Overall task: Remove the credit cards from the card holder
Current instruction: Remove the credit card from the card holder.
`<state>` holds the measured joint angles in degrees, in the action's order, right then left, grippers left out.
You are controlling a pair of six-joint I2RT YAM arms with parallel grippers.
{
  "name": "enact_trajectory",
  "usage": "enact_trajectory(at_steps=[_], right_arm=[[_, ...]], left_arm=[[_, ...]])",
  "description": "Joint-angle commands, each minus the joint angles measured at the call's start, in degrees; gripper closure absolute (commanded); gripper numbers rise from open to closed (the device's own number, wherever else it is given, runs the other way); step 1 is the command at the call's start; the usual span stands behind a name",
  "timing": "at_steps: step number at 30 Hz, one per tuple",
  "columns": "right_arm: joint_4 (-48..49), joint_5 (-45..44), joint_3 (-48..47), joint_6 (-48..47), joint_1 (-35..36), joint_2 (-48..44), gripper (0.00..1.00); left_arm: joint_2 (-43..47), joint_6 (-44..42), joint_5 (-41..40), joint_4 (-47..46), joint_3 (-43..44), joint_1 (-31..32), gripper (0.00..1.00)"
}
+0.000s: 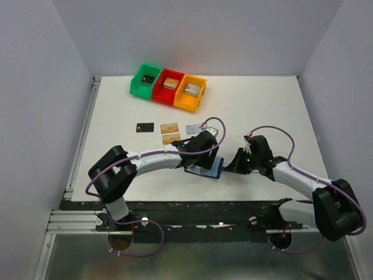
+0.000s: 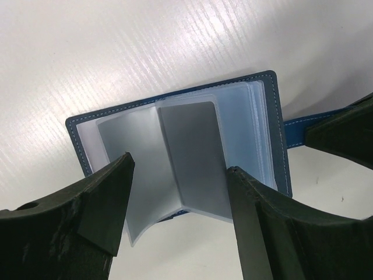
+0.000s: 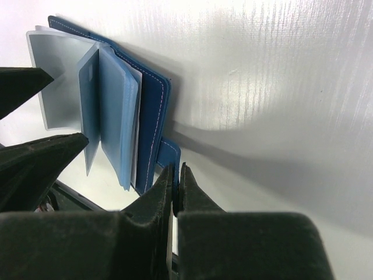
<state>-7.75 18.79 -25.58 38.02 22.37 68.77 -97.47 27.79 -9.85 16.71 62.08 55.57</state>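
The navy blue card holder lies open near the table's front edge, its pale sleeve pages fanned up. My left gripper hangs open just above it, one finger on each side of a raised grey sleeve page. Whether a card sits in that page I cannot tell. My right gripper is shut on the holder's blue strap tab at its right side. Several credit cards lie on the table behind the holder: a black one, two tan-gold ones and a silver-grey one.
Green, red and orange bins stand in a row at the back left, each with a small block inside. Grey walls close in the table on three sides. Both arms reach inward from the near edge.
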Motion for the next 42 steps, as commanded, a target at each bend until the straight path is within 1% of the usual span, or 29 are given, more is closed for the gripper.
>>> enact_trajectory(at_steps=[1, 9, 12, 14, 16, 20, 22, 24, 26, 27, 30, 32, 33, 35, 37, 39, 42], right_arm=[[-0.5, -0.4, 0.3, -1.0, -0.2, -1.1, 1.0], [-1.2, -1.0, -0.5, -1.4, -0.2, -0.7, 1.0], [-2.1, -1.6, -1.0, -1.7, -0.2, -0.4, 0.98], [-3.1, -2.3, -1.4, -1.9, -0.2, -0.3, 0.93], [-4.2, -3.0, -2.0, -2.1, -0.1, -0.6, 0.84], [-7.6, -5.8, -4.0, -2.7, -0.2, -1.5, 0.62], [-10.0, -7.5, -5.3, -3.5, -0.2, -2.6, 0.53], [-12.6, -8.8, -7.2, -4.8, -0.2, -4.2, 0.5], [-13.8, -9.1, -8.7, -5.8, -0.1, -6.7, 0.49], [-13.1, -7.8, -9.0, -6.2, -0.1, -8.2, 0.49], [-4.6, 2.0, -7.1, -6.0, 0.4, -10.2, 0.57], [1.0, 8.0, -7.4, -4.7, 1.0, -6.8, 0.63], [2.4, 9.9, -7.8, -4.0, 1.6, -4.7, 0.66], [5.3, 11.9, -9.0, -3.2, 3.7, -0.1, 0.68], [9.0, 12.2, -9.8, -1.6, 5.9, 3.4, 0.68], [11.7, 12.5, -10.4, 0.3, 6.6, 7.3, 0.69], [15.2, 13.5, -11.3, 2.8, 7.0, 12.4, 0.69]], left_arm=[[2.7, 1.4, -2.7, 0.2, -2.5, -1.3, 0.22], [7.4, 3.5, -3.3, -1.2, -6.6, -3.7, 0.22], [8.3, 4.3, -3.6, -1.5, -8.0, -4.6, 0.22], [8.8, 4.8, -3.6, -1.4, -9.0, -5.3, 0.22], [9.1, 5.5, -3.6, -1.4, -9.9, -6.0, 0.22], [10.1, 6.7, -3.3, -1.7, -12.1, -7.5, 0.23], [10.7, 7.3, -3.1, -1.9, -13.0, -8.4, 0.23], [11.9, 7.6, -3.2, -2.1, -13.9, -9.1, 0.23], [13.5, 8.1, -3.2, -2.6, -14.9, -9.6, 0.24], [15.0, 8.2, -3.1, -3.3, -15.6, -9.8, 0.24], [18.9, 8.0, 0.4, -9.7, -18.6, -10.5, 0.26], [20.5, 7.5, 4.8, -15.8, -20.1, -11.0, 0.29], [20.4, 7.3, 7.4, -18.7, -20.3, -11.4, 0.32], [19.3, 7.1, 11.7, -20.8, -19.8, -11.6, 0.39], [17.8, 6.9, 13.0, -21.3, -19.2, -11.6, 0.5], [16.4, 7.1, 12.9, -21.3, -19.2, -11.6, 0.6], [14.1, 7.5, 13.8, -22.2, -19.8, -11.7, 0.65]])
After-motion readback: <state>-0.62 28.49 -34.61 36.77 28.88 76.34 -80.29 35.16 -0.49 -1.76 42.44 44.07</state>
